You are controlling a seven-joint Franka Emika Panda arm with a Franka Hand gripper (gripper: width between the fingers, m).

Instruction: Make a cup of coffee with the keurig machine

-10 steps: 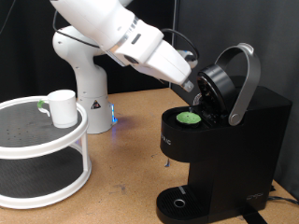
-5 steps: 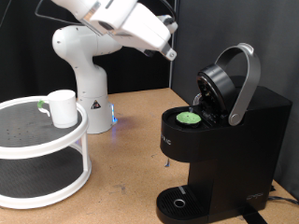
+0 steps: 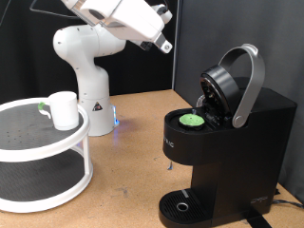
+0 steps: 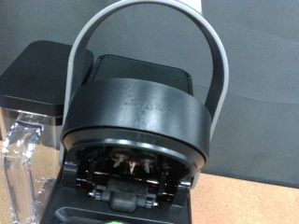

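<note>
The black keurig machine point(image 3: 228, 142) stands at the exterior view's right with its lid open and its silver-grey handle point(image 3: 249, 81) raised. A small pod with a green top point(image 3: 194, 120) sits in its brew chamber. The drip tray point(image 3: 182, 206) below is bare. The white cup point(image 3: 63, 109) stands on the top tier of a round white rack at the left. My gripper point(image 3: 162, 42) hangs high in the air, up and left of the open lid, holding nothing that shows. The wrist view looks at the lid's underside point(image 4: 135, 168) and the handle point(image 4: 149, 19); no fingers show there.
The white two-tier rack point(image 3: 38, 152) takes up the exterior view's left side. The white arm base point(image 3: 85, 76) with a blue light stands behind it. The machine's clear water tank point(image 4: 19, 168) shows in the wrist view. Bare wooden table lies between rack and machine.
My gripper has pulled away from the machine's open lid, rising up and to the exterior view's left. The pod stays in the chamber and the lid stays open.
</note>
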